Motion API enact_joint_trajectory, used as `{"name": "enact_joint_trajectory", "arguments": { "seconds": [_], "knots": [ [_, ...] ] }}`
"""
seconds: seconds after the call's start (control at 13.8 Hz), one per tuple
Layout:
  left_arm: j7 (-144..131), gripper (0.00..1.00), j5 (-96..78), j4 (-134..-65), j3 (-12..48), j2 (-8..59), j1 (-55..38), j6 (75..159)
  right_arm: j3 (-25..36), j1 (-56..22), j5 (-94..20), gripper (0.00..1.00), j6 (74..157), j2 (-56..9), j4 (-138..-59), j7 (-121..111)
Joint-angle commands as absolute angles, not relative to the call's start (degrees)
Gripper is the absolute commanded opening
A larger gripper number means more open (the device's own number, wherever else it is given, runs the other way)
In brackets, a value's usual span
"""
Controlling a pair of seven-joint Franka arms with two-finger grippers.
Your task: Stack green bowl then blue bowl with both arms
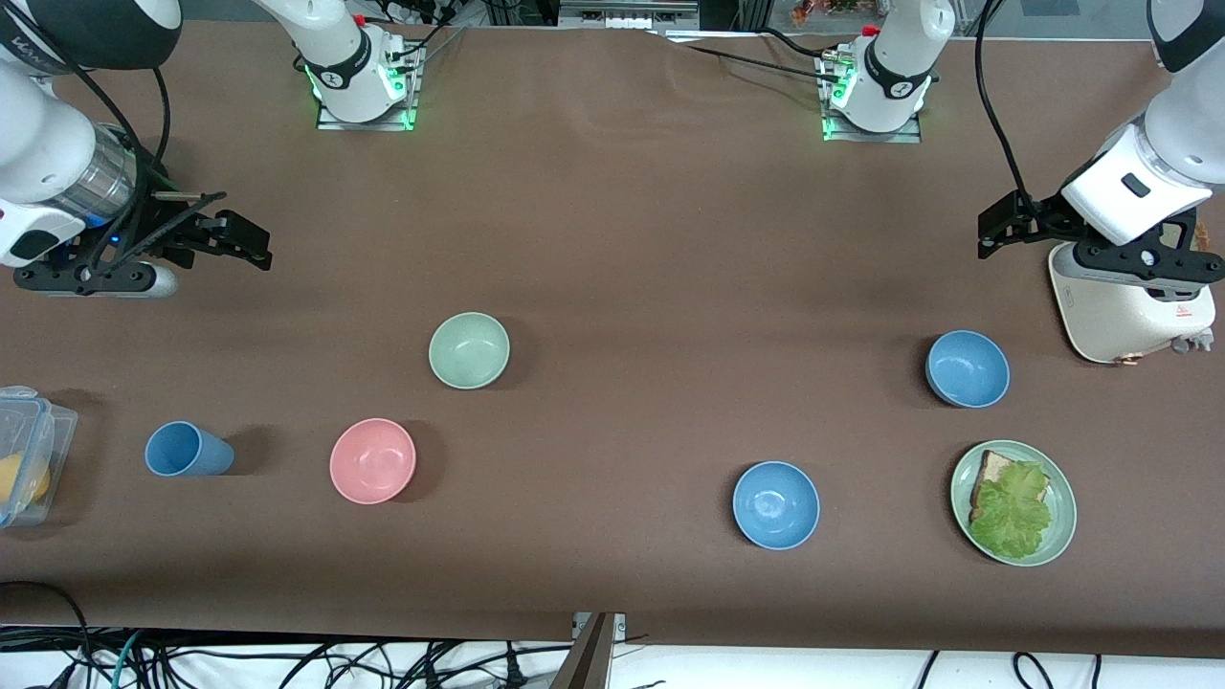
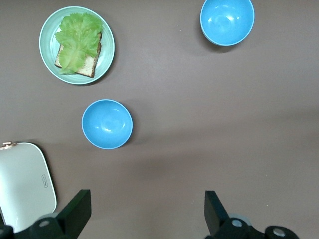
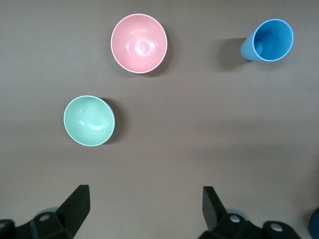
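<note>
The green bowl (image 1: 469,350) sits upright on the brown table, farther from the front camera than the pink bowl; it also shows in the right wrist view (image 3: 89,121). Two blue bowls stand toward the left arm's end: one (image 1: 968,368) (image 2: 107,124) beside the white appliance, the other (image 1: 776,504) (image 2: 227,21) nearer to the front camera. My right gripper (image 1: 244,239) (image 3: 145,206) is open and empty over bare table at the right arm's end. My left gripper (image 1: 991,234) (image 2: 148,209) is open and empty over bare table beside the white appliance.
A pink bowl (image 1: 372,460) (image 3: 139,43) and a blue cup (image 1: 188,450) (image 3: 267,40) stand near the green bowl. A green plate (image 1: 1062,536) (image 2: 107,50) holds toast and lettuce. A white appliance (image 1: 1129,306) (image 2: 22,184) and a plastic box (image 1: 24,455) sit at the table's ends.
</note>
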State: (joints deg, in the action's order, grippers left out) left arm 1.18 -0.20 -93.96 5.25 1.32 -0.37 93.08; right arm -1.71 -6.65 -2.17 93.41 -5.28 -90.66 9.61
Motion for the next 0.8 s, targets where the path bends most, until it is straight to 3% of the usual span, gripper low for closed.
{"name": "enact_joint_trajectory", "arguments": {
  "seconds": [0.0, 0.72],
  "knots": [
    [1.14, 1.00, 0.79, -91.93, 5.27, 2.28, -0.35, 91.58, -2.11, -6.15, -1.76, 1.00, 92.20, -5.10, -89.82, 8.27],
    [1.32, 1.00, 0.79, -91.93, 5.19, 2.29, -0.26, 91.58, -1.14, -5.98, -1.84, 1.00, 92.20, -6.59, -89.38, 7.03]
  ]
}}
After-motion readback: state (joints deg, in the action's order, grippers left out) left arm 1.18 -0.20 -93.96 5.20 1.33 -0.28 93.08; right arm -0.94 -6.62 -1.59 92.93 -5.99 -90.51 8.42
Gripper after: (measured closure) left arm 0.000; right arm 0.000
